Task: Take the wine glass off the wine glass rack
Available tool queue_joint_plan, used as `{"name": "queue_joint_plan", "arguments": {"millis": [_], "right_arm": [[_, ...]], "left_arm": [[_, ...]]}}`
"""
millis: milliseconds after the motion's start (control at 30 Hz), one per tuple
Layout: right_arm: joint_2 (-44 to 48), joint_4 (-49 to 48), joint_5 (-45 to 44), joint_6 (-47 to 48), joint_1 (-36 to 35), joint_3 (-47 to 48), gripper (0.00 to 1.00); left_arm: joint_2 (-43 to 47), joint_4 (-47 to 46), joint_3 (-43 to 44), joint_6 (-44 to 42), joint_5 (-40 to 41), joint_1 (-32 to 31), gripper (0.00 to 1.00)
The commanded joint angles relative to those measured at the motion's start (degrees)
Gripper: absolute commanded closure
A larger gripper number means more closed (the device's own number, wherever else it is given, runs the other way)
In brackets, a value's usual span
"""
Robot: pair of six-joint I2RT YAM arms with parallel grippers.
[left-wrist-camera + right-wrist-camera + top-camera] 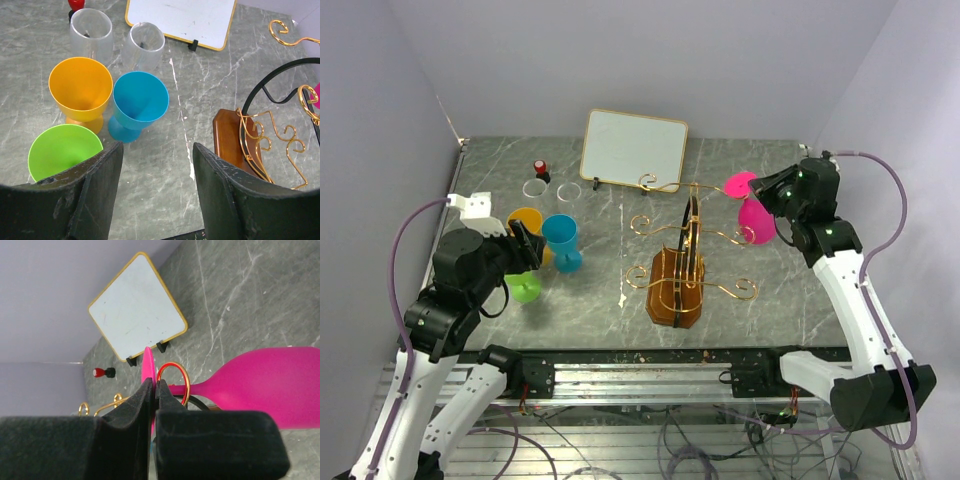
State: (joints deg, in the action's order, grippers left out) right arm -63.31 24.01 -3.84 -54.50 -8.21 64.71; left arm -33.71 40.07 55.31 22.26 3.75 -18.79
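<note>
Right fingers [135, 405] are clenched flat together. The thin foot of the pink wine glass [270, 385] runs edge-on straight into their seam, which reads as a pinch on the foot rim. The stem leaves the fingers sideways and appears to pass through a gold wire loop [187, 382] of the wine glass rack [675, 285], with the bowl hanging beyond it. So the glass is on the rack, not off yet.

Left fingers [97, 190] are spread and hold nothing. They hover just above a green cup [62, 150], with an orange cup [80, 87] and a blue cup [140, 97] just ahead. The rack is well off to their side.

Risks, my read:
- **Weak grip:** a pinch on a thin rim is marginal. The bowl's weight could pivot the glass out, and it would drop on the hard desk.
- **Snag:** pull the wrong way and the stem catches the loop, dragging or tipping the rack. Nothing braces it.

Desk [600, 300] is grey marble-look with white veins, smooth, probably slippery under the rack base. A whiteboard [634, 148] stands past the rack at the back. Plain lilac walls close in on three sides.
</note>
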Motion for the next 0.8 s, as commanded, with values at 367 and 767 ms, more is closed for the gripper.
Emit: {"name": "queue_joint_plan", "arguments": {"millis": [367,767], "right_arm": [[1.7,-3.6,10.3,-6.5,0.5,-0.9,1.00],[-6.3,-18.3,16.1,-13.8,0.7,-1.4,1.00]], "left_arm": [[-0.3,-2.6,-0.6,-1.0,-2.6,1.7,0.33],[-0.4,-2.6,-0.6,-1.0,-2.9,2.4,0.33]]}}
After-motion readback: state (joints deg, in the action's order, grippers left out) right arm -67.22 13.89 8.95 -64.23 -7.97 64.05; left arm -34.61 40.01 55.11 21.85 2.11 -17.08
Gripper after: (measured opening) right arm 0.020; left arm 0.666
